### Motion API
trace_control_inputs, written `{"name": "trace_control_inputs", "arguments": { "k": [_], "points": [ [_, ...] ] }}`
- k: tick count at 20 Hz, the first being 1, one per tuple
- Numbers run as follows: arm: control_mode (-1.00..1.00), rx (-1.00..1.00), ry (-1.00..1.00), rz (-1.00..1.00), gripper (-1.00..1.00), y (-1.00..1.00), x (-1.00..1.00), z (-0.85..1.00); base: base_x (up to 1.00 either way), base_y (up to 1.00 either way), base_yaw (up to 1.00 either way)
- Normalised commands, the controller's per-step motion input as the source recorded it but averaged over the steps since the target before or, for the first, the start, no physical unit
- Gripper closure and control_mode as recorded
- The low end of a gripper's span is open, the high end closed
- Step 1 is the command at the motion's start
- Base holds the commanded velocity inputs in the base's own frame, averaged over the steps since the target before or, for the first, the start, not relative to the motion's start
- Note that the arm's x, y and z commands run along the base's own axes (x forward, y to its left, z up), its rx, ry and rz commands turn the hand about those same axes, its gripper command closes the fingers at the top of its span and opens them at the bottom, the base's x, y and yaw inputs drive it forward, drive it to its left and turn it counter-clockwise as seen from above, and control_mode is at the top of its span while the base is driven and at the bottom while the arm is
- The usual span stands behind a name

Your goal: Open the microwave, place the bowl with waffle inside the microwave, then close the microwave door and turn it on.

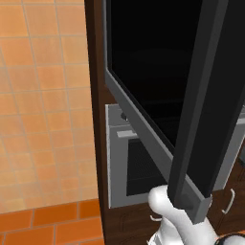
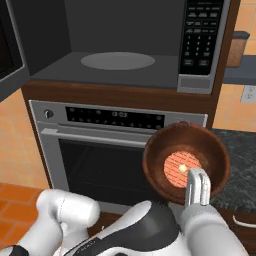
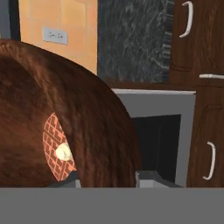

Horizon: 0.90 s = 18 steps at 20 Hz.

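In front of the oven | gripper pinches bowl rim | rigid, tips easily; waffle loose

A kitchen: built-in microwave above a wall oven.

arm shell: glossy white, rounded links
joint: dark grey, smooth band
fingers: pale grey, squared, upright pair
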Motion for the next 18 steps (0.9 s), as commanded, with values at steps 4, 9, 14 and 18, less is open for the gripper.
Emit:
{"name": "trace_control_inputs", "arguments": {
  "k": [4, 9, 14, 18],
  "points": [
    [-1.00, -0.14, 0.00, 0.02, 1.00, 1.00, -0.07, 0.86, 0.00, 0.00, 0.00],
    [-1.00, -0.17, 0.00, 0.09, 1.00, 1.00, -0.07, 0.85, 0.00, 0.00, 0.00],
    [-1.00, -0.17, 0.00, 0.10, 1.00, 1.00, -0.06, 0.77, 0.00, 0.00, 0.00],
    [-1.00, -0.08, -0.01, 0.05, 1.00, 0.96, 0.00, 0.54, 0.00, 0.00, 0.00]
  ]
}}
